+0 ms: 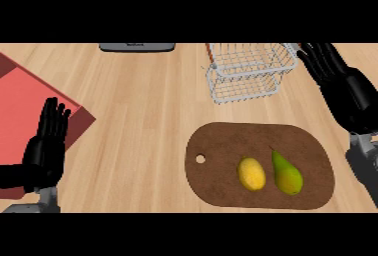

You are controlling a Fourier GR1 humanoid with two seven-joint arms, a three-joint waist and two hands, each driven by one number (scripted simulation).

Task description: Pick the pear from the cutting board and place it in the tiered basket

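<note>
Black right hand [343, 85] stretches up the view's right side, fingers straight, holding nothing, tips just beside the wire basket [244, 85]. Green pear [287, 175] lies on the brown cutting board [229, 145], close beside a yellow fruit [252, 174]. Left hand [44, 150] rests open at the left edge, fingers up.

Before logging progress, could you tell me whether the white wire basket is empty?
Empty: only counter shows through the white wire tiered basket; the green-yellow pear lies on the brown oval cutting board.
</note>
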